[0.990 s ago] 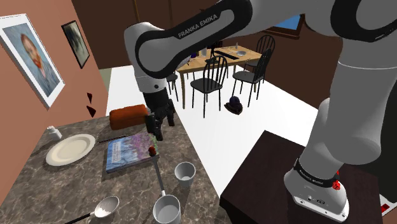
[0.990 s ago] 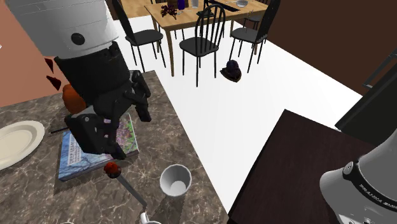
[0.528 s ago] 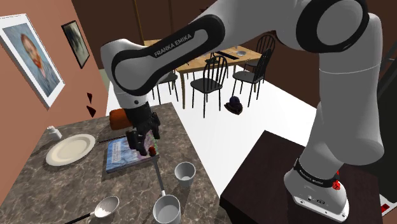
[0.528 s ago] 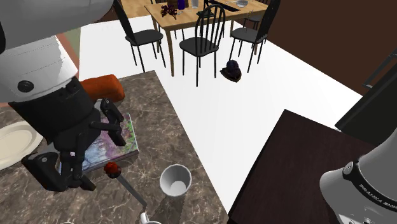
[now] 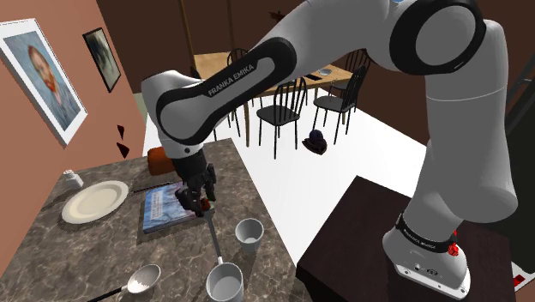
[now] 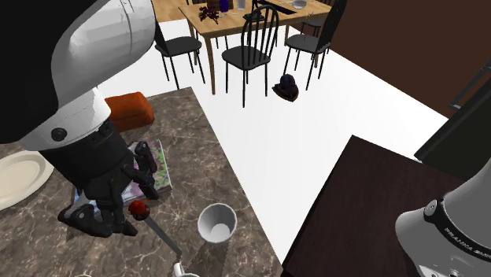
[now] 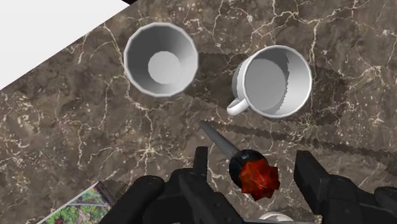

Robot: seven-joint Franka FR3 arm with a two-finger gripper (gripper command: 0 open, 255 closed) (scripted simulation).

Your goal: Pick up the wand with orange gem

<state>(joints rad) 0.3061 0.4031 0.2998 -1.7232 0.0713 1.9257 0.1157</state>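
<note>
- One wand [image 7: 230, 150] stands upright on the dark, white-veined countertop [image 7: 76, 127]. Its red-orange faceted gem [image 7: 256, 178] sits in a black collar.
- The grey shaft [image 7: 213, 135] runs down from the gem, and its tip stops just short of the handle of a white mug [image 7: 273, 83] without touching it.
- Your gripper [image 7: 253, 168] straddles the gem end. The fingers [image 7: 318, 184] stand well apart, one on each side of the gem, with countertop showing in both gaps.
- Nothing is clasped, and the wand rests on the stone on its own.
- In the shoulder view the black hand points down, low over the gem. You cannot tell whether the fingertips reach the countertop.
- A handleless white cup [image 7: 160, 59] stands beside the mug, apart from it, beyond the shaft's tip.
- A book [image 5: 163, 210] with a blue-purple cover lies flat, and the wand stands apart from its corner nearest the cup.
- Farther along the counter, on the shoulder view's left, a cream plate [image 5: 93, 202] sits beyond the book. A spoon [image 5: 141, 279] lies near the lower edge, well apart from the wand.
- The white arm [image 5: 257, 69] arches over from the dark stand [image 5: 351, 240] at the shoulder view's lower right, across white floor, down to the counter.
</note>
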